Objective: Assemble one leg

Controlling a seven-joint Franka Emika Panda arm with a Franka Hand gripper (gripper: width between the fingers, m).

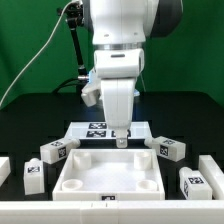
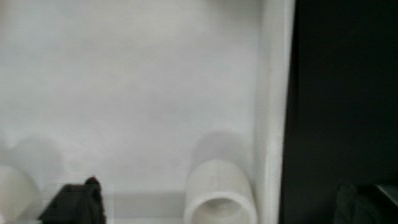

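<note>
Several legs, small white blocks with black-and-white tags, lie around a large white square piece [image 1: 108, 188] with round corner sockets. Two legs [image 1: 55, 150] [image 1: 33, 176] lie at the exterior view's left, two more [image 1: 170, 148] [image 1: 197, 184] at its right. My gripper [image 1: 122, 139] points straight down over the square piece's far edge, close to its far corner on the exterior view's right. In the wrist view the gripper [image 2: 228, 205] is open and empty. Its dark fingertips [image 2: 71, 204] stand either side of a round socket [image 2: 222, 206] in the white piece [image 2: 143, 100].
The marker board [image 1: 97, 128] lies flat behind the square piece, partly hidden by my gripper. White parts lie at the table's edges on the exterior view's left [image 1: 3, 168] and right [image 1: 212, 165]. A green backdrop and a black stand are behind.
</note>
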